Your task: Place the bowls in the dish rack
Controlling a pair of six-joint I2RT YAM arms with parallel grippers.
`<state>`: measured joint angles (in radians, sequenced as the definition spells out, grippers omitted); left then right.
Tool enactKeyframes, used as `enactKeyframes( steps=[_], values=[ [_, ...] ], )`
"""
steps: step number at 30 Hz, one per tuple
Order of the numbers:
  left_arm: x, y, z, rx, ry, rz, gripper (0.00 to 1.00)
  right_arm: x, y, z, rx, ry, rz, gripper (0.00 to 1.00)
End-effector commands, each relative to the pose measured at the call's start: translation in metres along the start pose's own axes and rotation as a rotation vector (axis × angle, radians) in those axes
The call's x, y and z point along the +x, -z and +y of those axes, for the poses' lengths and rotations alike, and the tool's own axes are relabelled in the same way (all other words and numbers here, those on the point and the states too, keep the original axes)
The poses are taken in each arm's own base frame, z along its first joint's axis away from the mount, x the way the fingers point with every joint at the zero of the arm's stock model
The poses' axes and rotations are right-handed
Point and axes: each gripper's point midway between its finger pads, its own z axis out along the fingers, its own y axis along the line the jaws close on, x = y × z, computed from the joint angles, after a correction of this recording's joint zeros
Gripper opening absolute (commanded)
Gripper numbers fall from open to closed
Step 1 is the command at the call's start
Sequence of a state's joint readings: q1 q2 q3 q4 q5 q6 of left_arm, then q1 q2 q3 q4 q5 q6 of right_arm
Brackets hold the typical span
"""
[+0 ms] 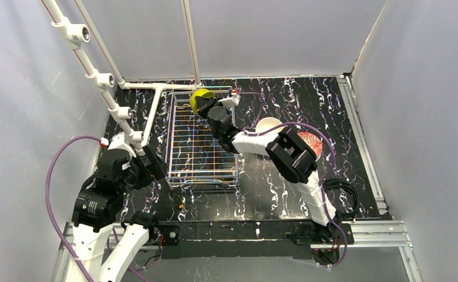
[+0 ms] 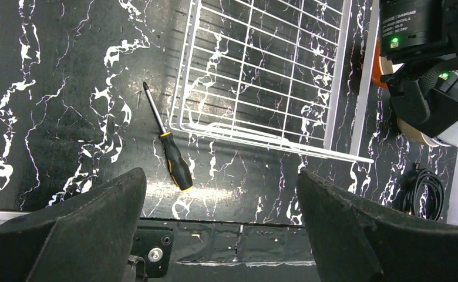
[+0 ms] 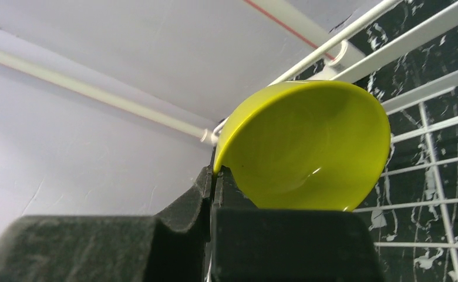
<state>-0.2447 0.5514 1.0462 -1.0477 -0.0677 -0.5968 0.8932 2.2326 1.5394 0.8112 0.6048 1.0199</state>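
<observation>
Seen from overhead, a table top [image 1: 273, 194] of black material streaked with white marble-like veins fills the middle. Plain pale grey walls enclose it on three sides: a back wall [image 1: 273, 35], a left wall [image 1: 21, 117] and a right wall [image 1: 426, 88] (all matte, the left one faintly scuffed). Silver metal rails [image 1: 363, 141] run along the table's right edge and its near edge. A frame of white pipes [image 1: 103, 79], joined by round fittings, slants up from the far left corner. The light is soft and even.
</observation>
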Motion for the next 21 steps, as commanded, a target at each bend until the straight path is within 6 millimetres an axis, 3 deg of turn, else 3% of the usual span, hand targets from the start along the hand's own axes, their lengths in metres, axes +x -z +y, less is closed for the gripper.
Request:
enactKeyframes(
  steps=[1, 11, 21],
  values=[
    [0.003, -0.008, 0.003, -0.035, -0.028, 0.05, 0.98, -0.058, -0.009, 0.038, -0.081, -0.097, -0.228, 0.01],
    [0.008, -0.018, 0.0, -0.003, -0.039, 0.053, 0.98, -0.036, -0.012, 0.002, -0.056, -0.102, -0.216, 0.01],
    [0.011, -0.022, 0.007, -0.026, -0.046, 0.04, 0.98, -0.022, -0.007, -0.021, -0.021, -0.103, -0.18, 0.01]
  ],
)
